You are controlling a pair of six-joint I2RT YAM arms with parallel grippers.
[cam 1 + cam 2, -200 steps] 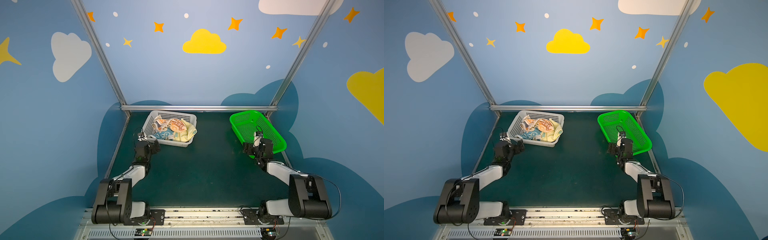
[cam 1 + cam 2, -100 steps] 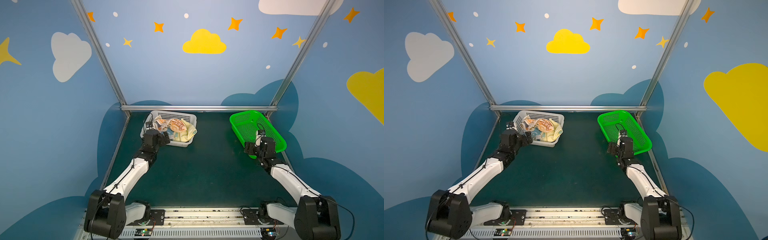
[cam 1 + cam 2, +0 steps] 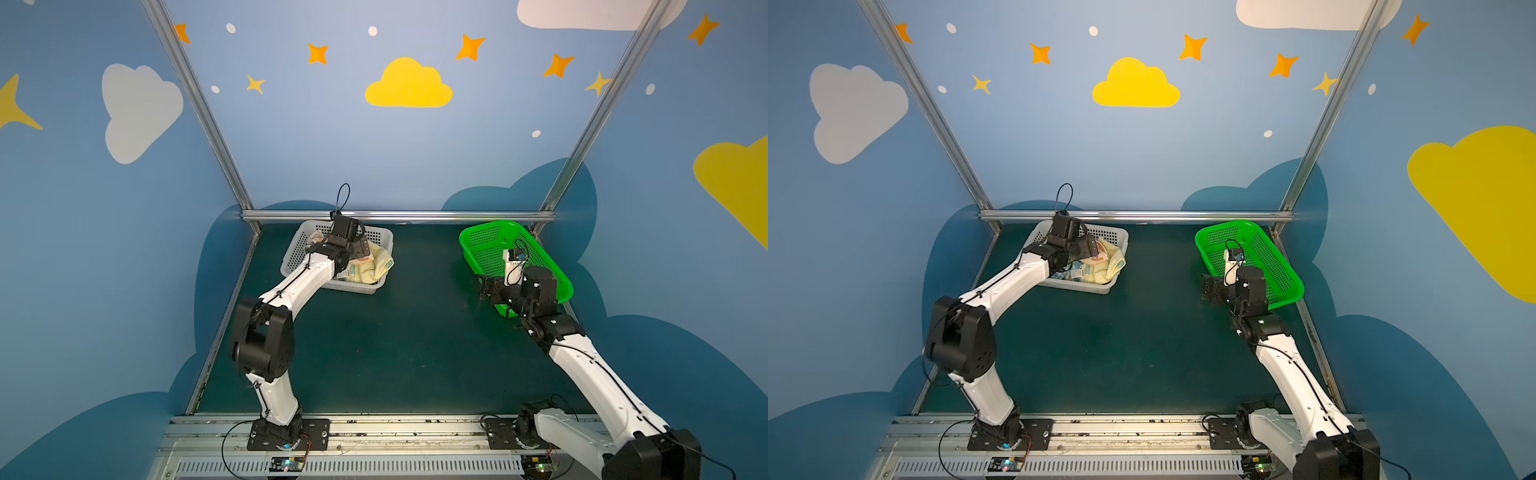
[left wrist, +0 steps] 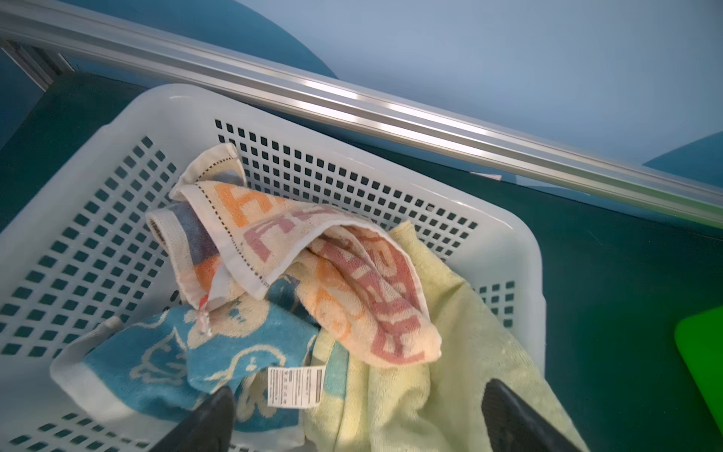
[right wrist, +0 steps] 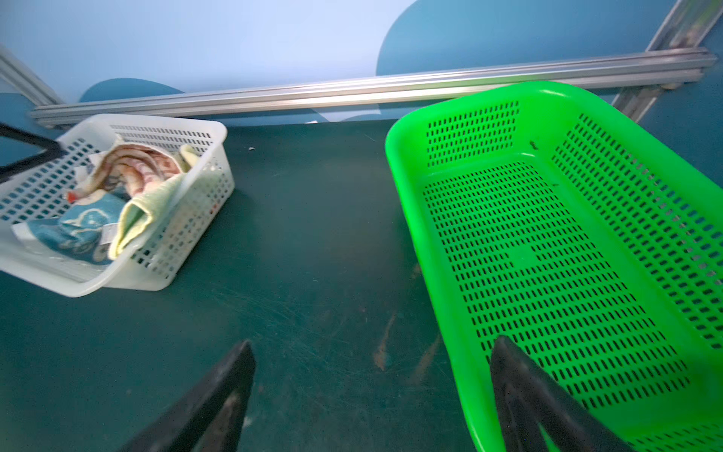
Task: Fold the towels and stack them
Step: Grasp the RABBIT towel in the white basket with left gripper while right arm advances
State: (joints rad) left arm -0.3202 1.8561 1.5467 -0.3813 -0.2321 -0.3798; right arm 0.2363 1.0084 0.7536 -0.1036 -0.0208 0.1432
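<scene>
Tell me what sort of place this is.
Probably a robot training booth, not a home: left arm and right arm bolted to a front rail, an aluminium frame holding walls painted with clouds and stars, and towels staged in a white basket.

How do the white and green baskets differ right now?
White basket holds three crumpled towels; green basket is empty. White basket has square holes; green basket has narrow slots. The left gripper hangs over the white basket; right gripper by the green basket's edge. Both are perforated plastic.
</scene>
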